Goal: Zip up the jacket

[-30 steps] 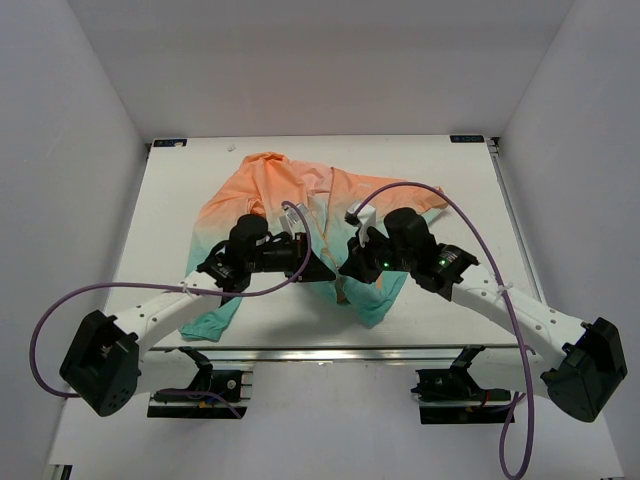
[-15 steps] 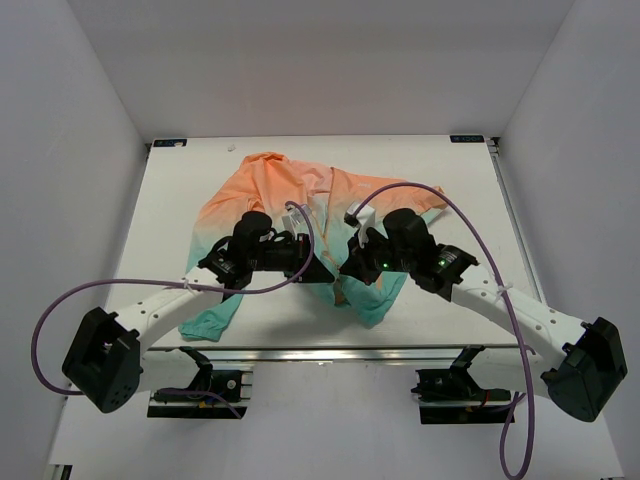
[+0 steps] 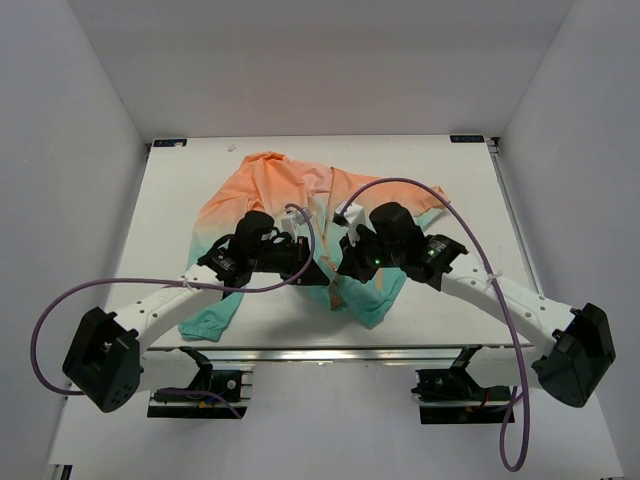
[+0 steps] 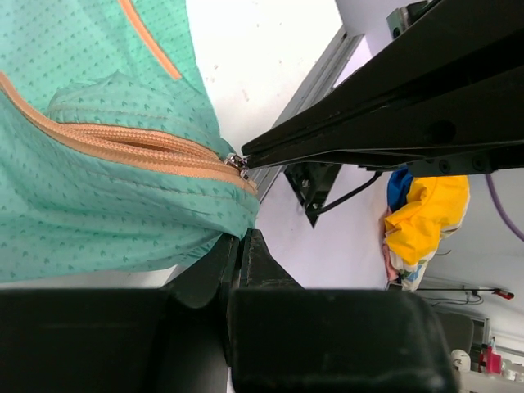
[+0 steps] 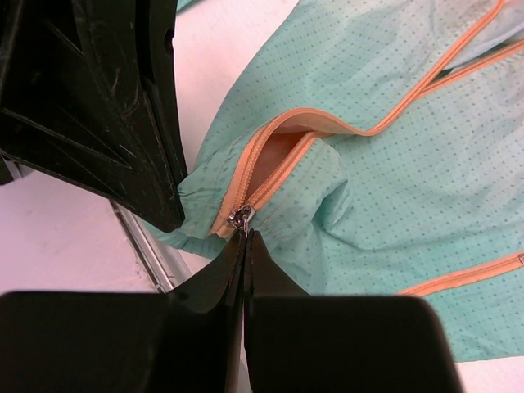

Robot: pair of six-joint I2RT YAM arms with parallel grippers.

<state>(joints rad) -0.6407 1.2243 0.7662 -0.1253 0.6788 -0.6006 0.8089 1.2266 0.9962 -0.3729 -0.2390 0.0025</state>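
The jacket (image 3: 280,185) lies on the white table, orange at the far end and teal at the near hem. My left gripper (image 3: 318,274) is shut on the teal hem beside the zipper's bottom end; in the left wrist view its fingertips (image 4: 237,239) pinch the fabric (image 4: 98,205) just under the metal zipper slider (image 4: 237,162). My right gripper (image 3: 343,269) is shut on the slider's pull tab (image 5: 240,218), and its tips (image 5: 246,235) meet right below the slider. The orange zipper gapes open just above the slider. The two grippers nearly touch.
The white table (image 3: 450,200) ends in a metal rail (image 5: 147,246) close to the hem. Purple cables (image 3: 470,225) loop over both arms. A yellow and blue cloth heap (image 4: 426,213) lies off the table, below its front edge.
My right gripper has shifted only slightly. The teal hem lies about where it was. The left gripper has barely moved.
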